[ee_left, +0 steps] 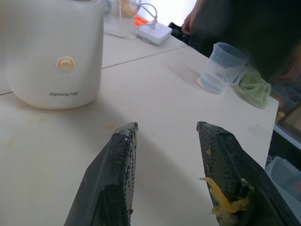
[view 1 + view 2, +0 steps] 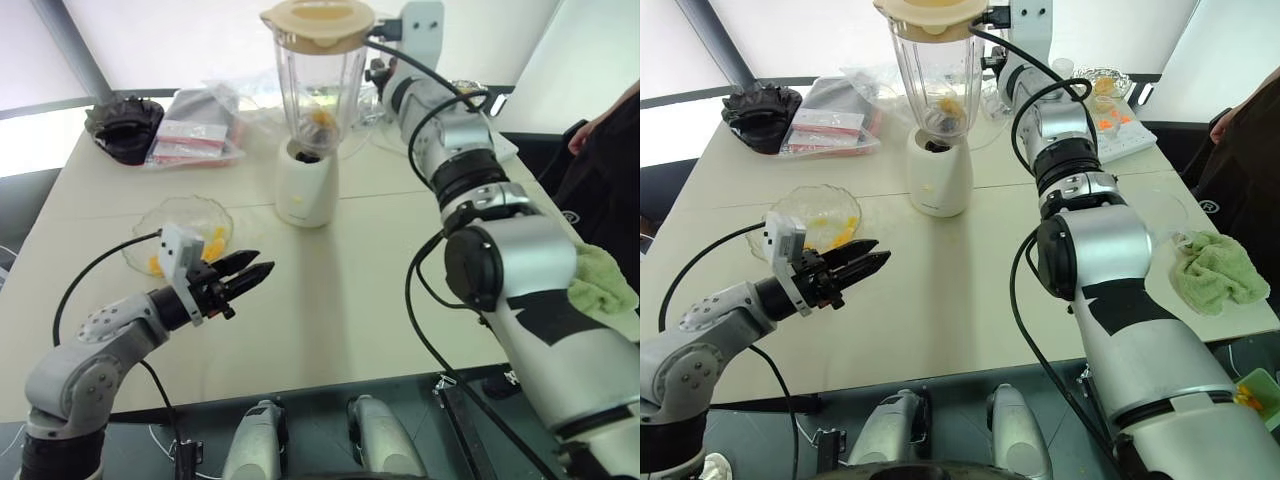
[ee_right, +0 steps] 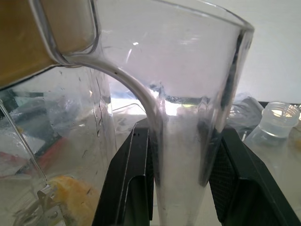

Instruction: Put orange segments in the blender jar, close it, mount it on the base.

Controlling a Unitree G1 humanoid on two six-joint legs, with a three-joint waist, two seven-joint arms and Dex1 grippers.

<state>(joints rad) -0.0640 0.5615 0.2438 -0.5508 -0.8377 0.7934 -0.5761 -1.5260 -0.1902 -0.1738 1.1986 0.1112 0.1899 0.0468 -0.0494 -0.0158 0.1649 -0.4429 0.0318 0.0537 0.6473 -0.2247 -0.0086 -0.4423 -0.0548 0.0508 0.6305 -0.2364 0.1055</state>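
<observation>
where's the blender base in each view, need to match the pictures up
Left eye view: the base stands at centre, under the blender jar.
Right eye view: the base is a little left of centre, again under the jar.
Left wrist view: the base sits beyond the left gripper.
Right wrist view: the base is not in it.
Shared landmark: the blender jar, gripped at its handle by the right gripper.

The left gripper (image 2: 250,270) hangs in the lower left of the head view, arm bent at the elbow, fingers parted and holding nothing. The right arm stretches straight up the frame's right side; the right gripper (image 3: 181,183) is clamped on the blender jar (image 2: 318,75) handle.
</observation>
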